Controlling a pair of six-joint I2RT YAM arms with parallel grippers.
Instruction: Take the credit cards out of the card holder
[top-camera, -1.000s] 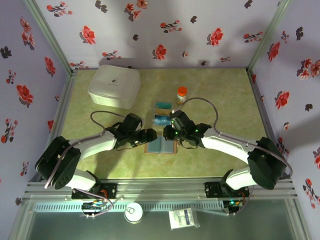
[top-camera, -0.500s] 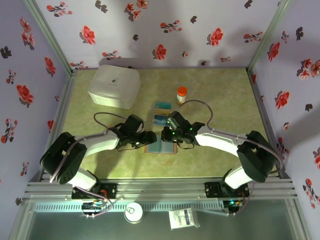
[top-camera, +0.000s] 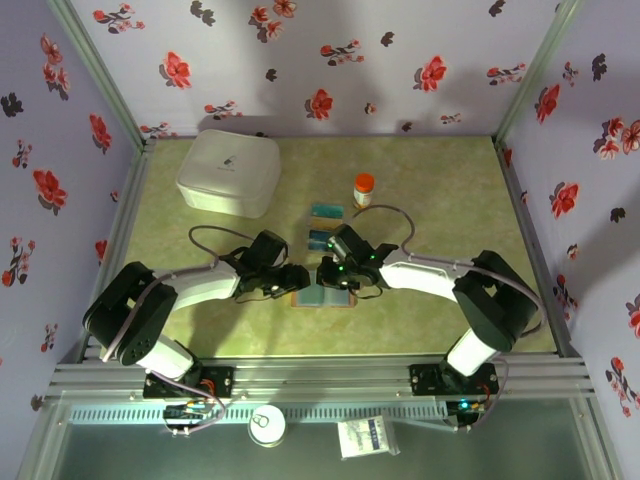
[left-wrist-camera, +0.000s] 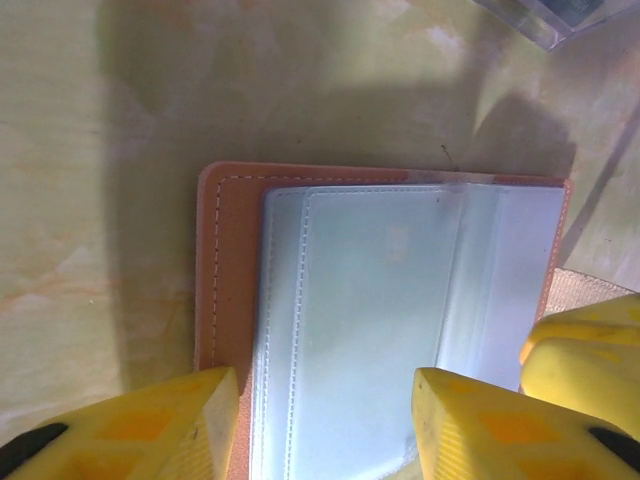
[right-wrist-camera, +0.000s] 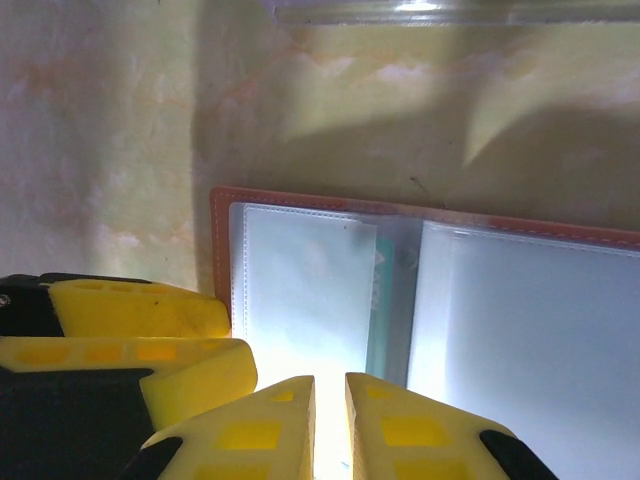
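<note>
Because the right tool (right-wrist-camera: 330, 420) is nearly pressed together above a sleeve, I'd worry it drags the card holder (left-wrist-camera: 380, 330) unless the spread left tool (left-wrist-camera: 325, 425) pins it.

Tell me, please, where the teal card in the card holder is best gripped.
Pinch the teal card's exposed edge beside the card holder's centre fold, coming from the fold side; the rest lies flat inside its pale sleeve, so likely only that strip is free.

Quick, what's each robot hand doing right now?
Left gripper: open, straddling the wallet.
Right gripper: nearly closed, above the wallet's clear sleeve.
</note>
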